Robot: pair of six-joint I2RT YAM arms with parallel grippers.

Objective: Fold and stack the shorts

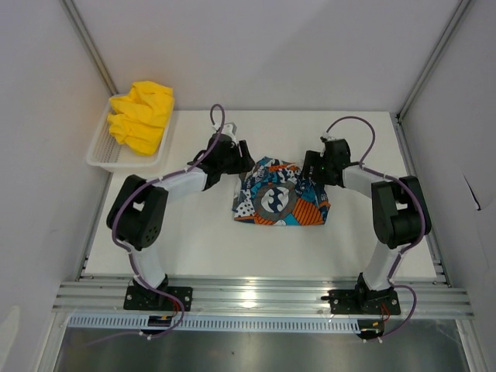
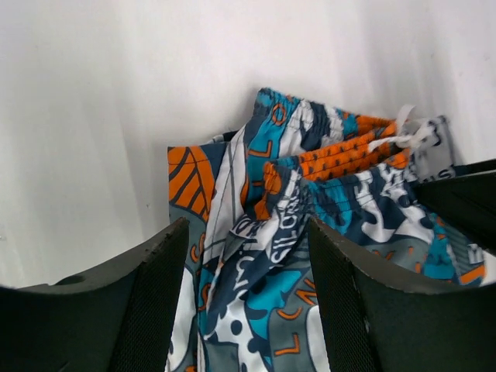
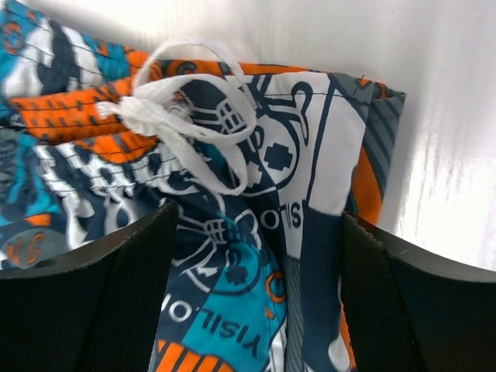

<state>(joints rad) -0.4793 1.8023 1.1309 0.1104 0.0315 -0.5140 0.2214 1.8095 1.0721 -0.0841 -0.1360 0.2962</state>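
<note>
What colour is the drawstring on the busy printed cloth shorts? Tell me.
White. The knotted cord drawstring shows best in the right wrist view.

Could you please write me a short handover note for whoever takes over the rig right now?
Left gripper: open, at the far left corner of the printed shorts, holding nothing.
Right gripper: open, at their far right corner by the white drawstring, holding nothing.
Printed shorts: middle of the table, rumpled, not yet folded.
Yellow shorts: bunched in the white basket, far left, unfolded.
Done: nothing folded yet.
Left: fold the printed pair, take out the yellow pair, fold it, stack the two.
</note>
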